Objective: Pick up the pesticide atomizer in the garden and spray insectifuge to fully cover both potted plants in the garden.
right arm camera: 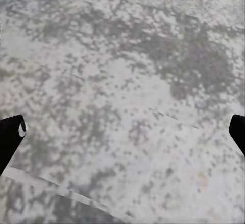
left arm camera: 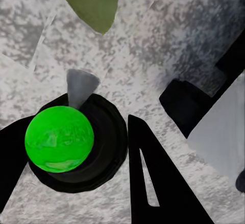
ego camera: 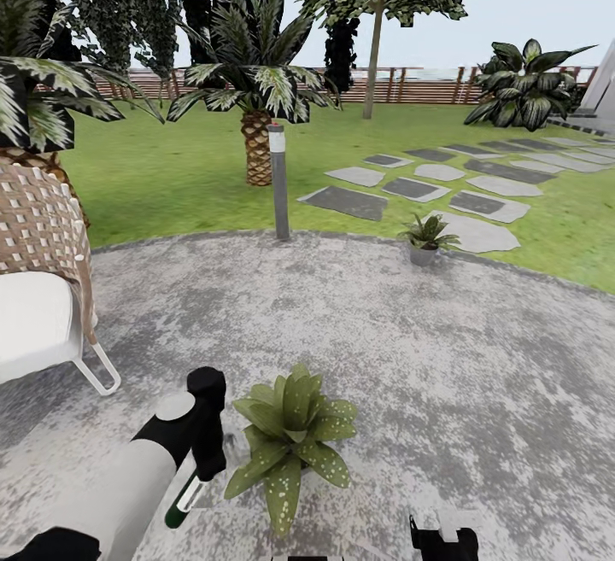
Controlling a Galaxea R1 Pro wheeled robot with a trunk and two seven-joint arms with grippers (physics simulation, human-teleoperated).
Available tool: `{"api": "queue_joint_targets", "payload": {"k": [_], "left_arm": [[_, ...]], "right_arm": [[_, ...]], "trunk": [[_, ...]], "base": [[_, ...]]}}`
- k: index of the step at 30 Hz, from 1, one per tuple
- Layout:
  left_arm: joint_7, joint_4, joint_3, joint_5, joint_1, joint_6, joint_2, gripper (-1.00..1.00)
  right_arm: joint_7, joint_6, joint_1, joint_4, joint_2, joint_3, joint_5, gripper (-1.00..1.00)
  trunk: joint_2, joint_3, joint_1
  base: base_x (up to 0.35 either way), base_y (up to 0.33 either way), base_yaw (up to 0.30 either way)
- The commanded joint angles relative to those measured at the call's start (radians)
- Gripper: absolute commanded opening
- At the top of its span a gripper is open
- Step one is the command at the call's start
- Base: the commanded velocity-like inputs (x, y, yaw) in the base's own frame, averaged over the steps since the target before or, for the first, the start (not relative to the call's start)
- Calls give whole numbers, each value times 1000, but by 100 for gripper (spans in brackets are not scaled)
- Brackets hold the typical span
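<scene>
Nearest, the left gripper [ego camera: 198,469] hangs low over the speckled patio [ego camera: 478,373], just beside the near potted plant [ego camera: 292,437]. Its jaws are closed on the pesticide atomizer [ego camera: 185,497], a slender pale bottle with a dark-green lower end, held at a slant. In the left wrist view the atomizer [left arm camera: 59,138] shows end-on as a bright green dome in a black collar between the fingers [left arm camera: 158,183], with a grey nozzle pointing toward a leaf tip [left arm camera: 92,1]. That aim suits spraying this rosette from close by.

The right gripper [ego camera: 442,537] sits at the bottom edge of the head view; its wrist camera shows fingertips [right arm camera: 10,134] spread wide over bare paving, holding nothing, apparently kept out of the way.

Farther on, a wicker chair [ego camera: 38,288] stands to the left. The second potted plant [ego camera: 424,241] waits at the patio's far rim, near a grey lamp post [ego camera: 278,181], with stepping stones [ego camera: 444,189], a palm [ego camera: 256,108] and the fence [ego camera: 427,83] beyond.
</scene>
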Motion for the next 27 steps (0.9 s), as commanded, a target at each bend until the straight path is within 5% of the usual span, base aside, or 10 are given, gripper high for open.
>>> {"api": "queue_joint_targets", "payload": {"k": [1, 3, 6, 8, 15, 20, 23, 27], "left_arm": [[-9, -4, -2, -10, 1, 10, -20, -100], [-9, -10, 1, -14, -4, 9, -19, -100], [-9, -63, 13, -8, -5, 13, 45, -100], [-9, -70, 33, -6, -5, 13, 63, -100], [-9, -93, 40, -6, 4, -7, 3, -100], [-9, -89, 46, 23, 3, -163, 21, -100], [-9, -87, 44, 28, 6, -176, 25, -100], [-9, -81, 60, 23, 8, -164, 78, -100]], "right_arm": [[-5, -2, 0, 1, -1, 9, -5, 100], [-5, -2, 0, 1, 0, 9, -5, 100], [-4, -2, 0, 1, 0, 9, -5, 100], [-4, -2, 0, 1, 0, 9, -5, 100], [-4, -2, 0, 1, 0, 9, -5, 100], [-4, -2, 0, 1, 1, 9, -5, 100], [-4, -2, 0, 1, 2, 9, -5, 100], [-4, -2, 0, 1, 2, 9, -5, 100]], "trunk": [[0, -1, 0], [0, -1, 0], [0, -1, 0], [0, -1, 0], [0, -1, 0], [0, -1, 0], [0, -1, 0], [0, -1, 0]], "base": [[0, 0, 0], [0, 0, 0], [0, 0, 0], [0, 0, 0], [0, 0, 0], [0, 0, 0], [0, 0, 0], [0, 0, 0]]}}
